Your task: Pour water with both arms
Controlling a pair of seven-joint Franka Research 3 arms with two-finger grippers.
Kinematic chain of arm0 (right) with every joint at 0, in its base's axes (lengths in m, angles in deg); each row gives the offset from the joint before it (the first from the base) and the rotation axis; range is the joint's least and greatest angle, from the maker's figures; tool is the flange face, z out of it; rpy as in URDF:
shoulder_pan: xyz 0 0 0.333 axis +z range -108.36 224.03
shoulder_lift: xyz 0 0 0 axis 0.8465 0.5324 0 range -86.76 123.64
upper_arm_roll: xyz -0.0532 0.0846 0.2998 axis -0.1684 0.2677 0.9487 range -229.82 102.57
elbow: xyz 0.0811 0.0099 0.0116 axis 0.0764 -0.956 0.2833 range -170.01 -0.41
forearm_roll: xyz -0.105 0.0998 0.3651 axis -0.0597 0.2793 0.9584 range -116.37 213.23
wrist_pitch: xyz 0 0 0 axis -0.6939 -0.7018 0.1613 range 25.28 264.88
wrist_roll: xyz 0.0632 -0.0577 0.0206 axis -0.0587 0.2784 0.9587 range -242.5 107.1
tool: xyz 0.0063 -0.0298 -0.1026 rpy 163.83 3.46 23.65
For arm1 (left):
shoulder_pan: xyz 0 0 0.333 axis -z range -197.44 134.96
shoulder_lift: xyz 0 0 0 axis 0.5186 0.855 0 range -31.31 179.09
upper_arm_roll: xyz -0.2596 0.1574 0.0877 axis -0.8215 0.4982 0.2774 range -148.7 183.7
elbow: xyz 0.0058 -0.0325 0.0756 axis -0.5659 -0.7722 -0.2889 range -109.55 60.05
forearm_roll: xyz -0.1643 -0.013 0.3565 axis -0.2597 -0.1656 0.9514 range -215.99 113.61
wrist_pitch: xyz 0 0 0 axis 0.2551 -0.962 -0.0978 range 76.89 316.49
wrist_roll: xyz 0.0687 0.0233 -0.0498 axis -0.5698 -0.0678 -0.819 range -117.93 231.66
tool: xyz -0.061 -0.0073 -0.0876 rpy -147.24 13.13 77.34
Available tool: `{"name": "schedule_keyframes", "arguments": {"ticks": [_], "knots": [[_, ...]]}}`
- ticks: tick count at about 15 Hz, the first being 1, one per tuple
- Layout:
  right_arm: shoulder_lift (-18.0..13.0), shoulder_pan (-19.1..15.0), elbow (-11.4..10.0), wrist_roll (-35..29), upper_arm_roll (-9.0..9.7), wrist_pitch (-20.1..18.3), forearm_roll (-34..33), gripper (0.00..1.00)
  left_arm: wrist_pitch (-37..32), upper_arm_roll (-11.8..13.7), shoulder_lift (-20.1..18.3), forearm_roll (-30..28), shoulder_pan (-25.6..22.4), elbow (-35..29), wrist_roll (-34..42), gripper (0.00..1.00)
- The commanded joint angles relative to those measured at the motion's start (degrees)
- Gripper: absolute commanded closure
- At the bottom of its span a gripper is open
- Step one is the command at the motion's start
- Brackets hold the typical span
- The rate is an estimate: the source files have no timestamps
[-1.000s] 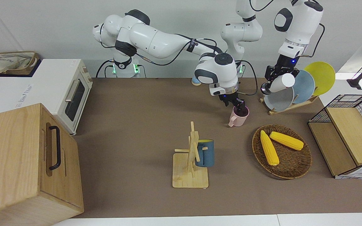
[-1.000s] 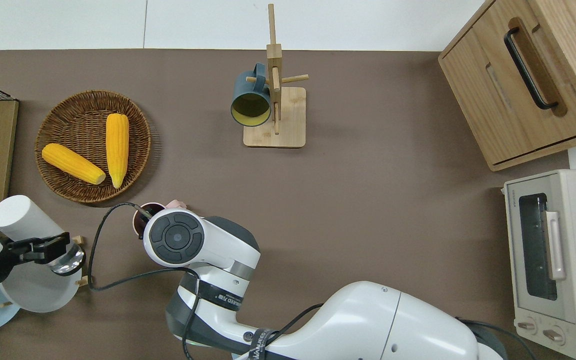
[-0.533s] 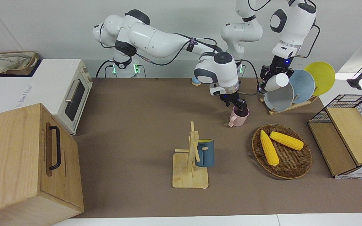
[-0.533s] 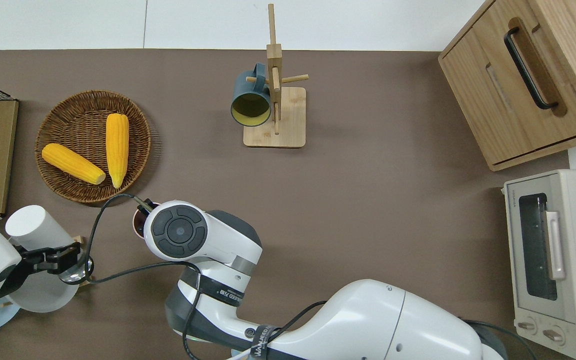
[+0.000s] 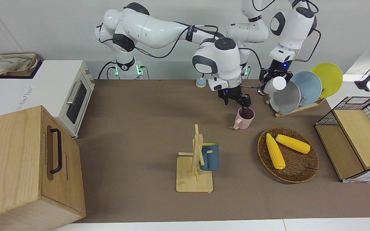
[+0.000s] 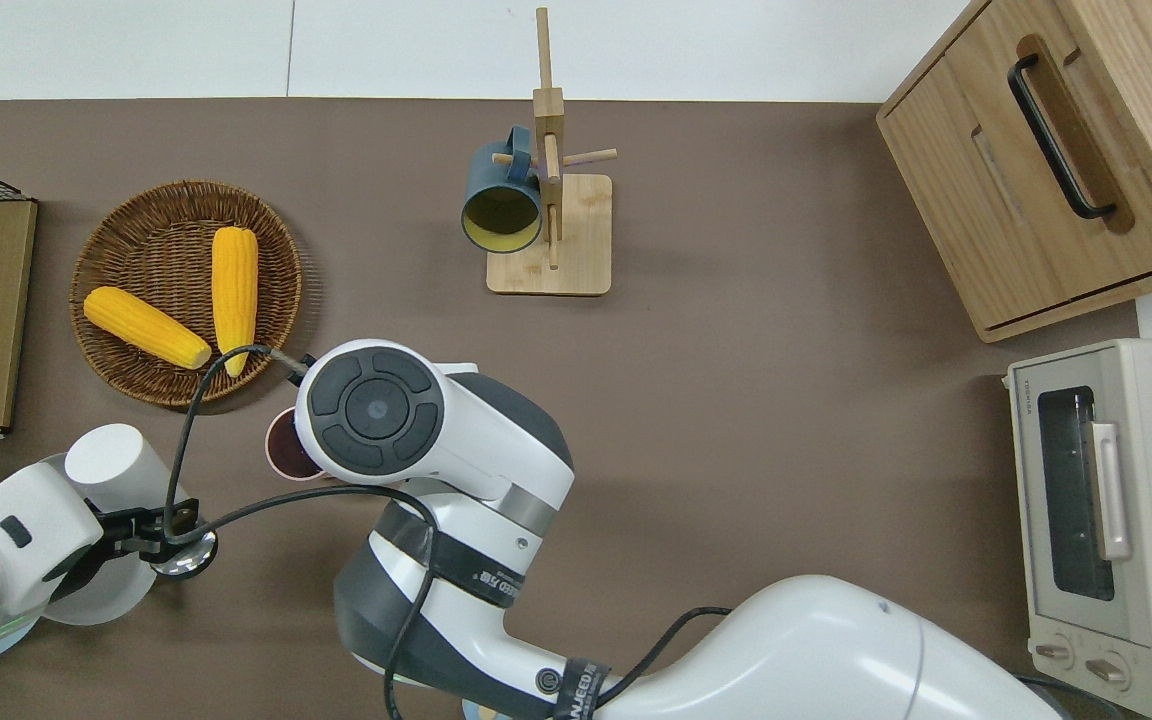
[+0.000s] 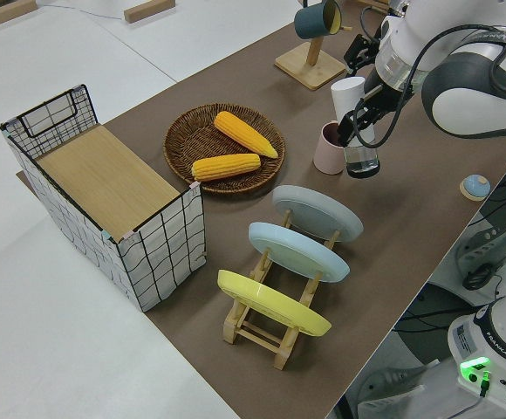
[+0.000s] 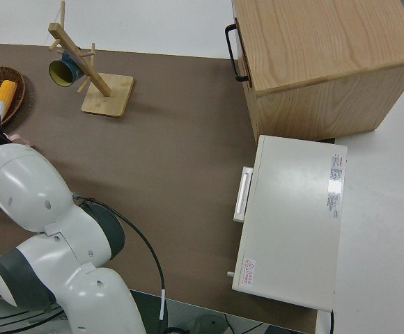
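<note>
Holding, left gripper (image 5: 266, 84): clamped around the middle of a white cylindrical container (image 5: 276, 84). The container is tilted, white end higher and shiny end lower.
Where that pincer hangs: over bare table (image 5: 140, 128), between the pink mug (image 5: 244, 118) and the plate rack (image 5: 295, 109). It's close to the mug but not touching it.
Right gripper (image 5: 240, 102): pointing down right over the pink mug, its tip above the mug's rim. Honestly can't tell if this pincer is apart or together.
Pink mug: upright on the table under the right gripper, dark inside, handle facing away from the robots.
Plate rack: just beside the left gripper toward the left arm's end, with a grey plate (image 5: 284, 99), a blue plate (image 5: 310, 86) and a yellow plate (image 5: 329, 77) standing on edge.
Wicker basket (image 5: 300, 173): farther from the robots than both grippers, two corn cobs (image 5: 275, 150) lying in it.
Mug tree (image 5: 195, 160): well away from both pincers, a blue mug (image 5: 209, 157) hanging on it.
</note>
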Motion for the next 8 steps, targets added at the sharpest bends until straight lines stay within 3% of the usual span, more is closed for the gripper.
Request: {"name": "schedule_keyframes", "arguments": {"ticks": [1, 2, 4, 6, 8], "knots": [[-7.3, -3.6, -1.4, 15.9, -2.55, -7.9, 5.2, 0.028, 1.9, 1.4, -2.0, 1.3, 3.5, -1.3, -0.9, 1.00], [-9.8, -4.8, -1.5, 23.9, -4.47, -11.5, 8.9, 0.028, 1.9, 1.5, -2.0, 1.2, 4.5, -1.5, -1.2, 1.00], [-12.7, -5.5, -1.5, 32.6, -8.16, -15.7, 12.1, 0.028, 1.6, 1.5, -2.0, 1.3, 4.5, -2.1, -1.2, 1.00], [-14.8, -5.9, -1.5, 40.4, -10.54, -19.5, 12.6, 0.028, 1.7, 0.9, -1.9, 1.3, 4.5, -3.1, -1.2, 1.00], [-17.2, -6.7, -2.8, 48.7, -13.00, -22.3, 12.5, 0.028, 1.5, 0.6, -1.8, 1.1, 4.6, -3.9, -1.2, 1.00]]}}
